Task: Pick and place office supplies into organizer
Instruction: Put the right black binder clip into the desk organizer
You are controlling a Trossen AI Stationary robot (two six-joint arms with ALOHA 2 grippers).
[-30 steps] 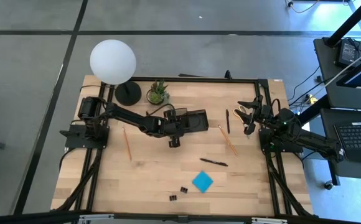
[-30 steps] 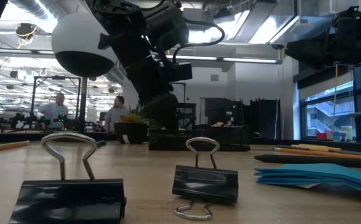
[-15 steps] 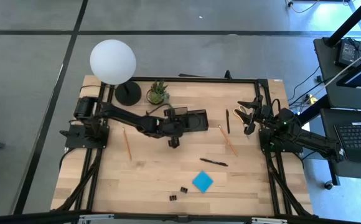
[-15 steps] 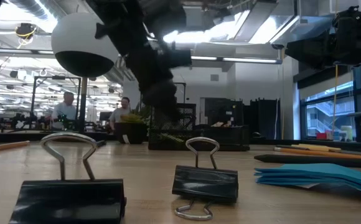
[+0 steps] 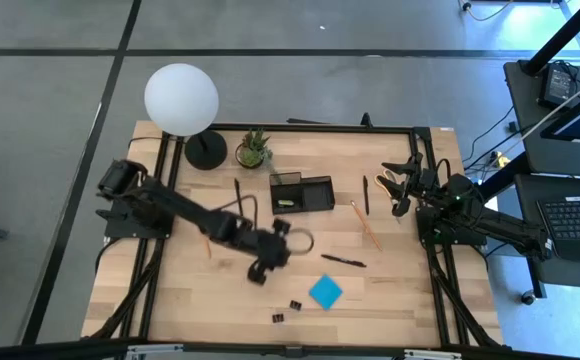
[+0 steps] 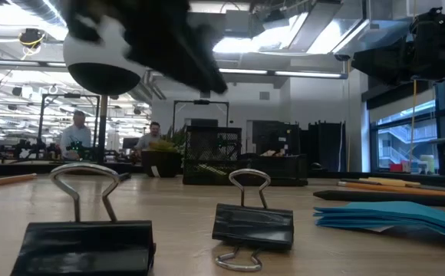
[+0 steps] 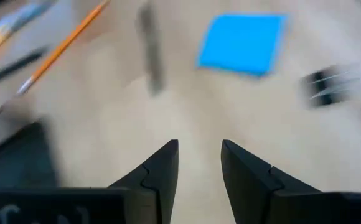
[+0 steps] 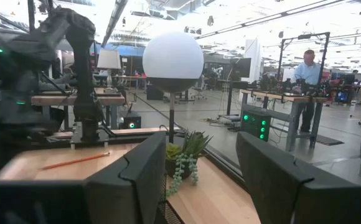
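Wooden tabletop [image 5: 170, 290] fills my high view, with the workshop floor around it. My left gripper [image 5: 262, 262] hangs over the middle of it, jaws released with a narrow gap and nothing between them, as the left wrist view shows. Ahead of these jaws, toward the near right, lies the blue sticky-note pad [image 5: 325, 291], flat, one corner pointing at me. Between lies a black pen [image 5: 342, 261], its long axis running left to right. I judge the left arm is much nearer to both than the right gripper [image 5: 402, 190], which waits at the right edge, jaws also released.

My count: one organizer [image 5: 302, 193] at the back, apart from the jaws; three black pens; two orange pencils, I believe; two black clips [image 5: 288, 310] near the front; one pad; scissors I cannot tell.
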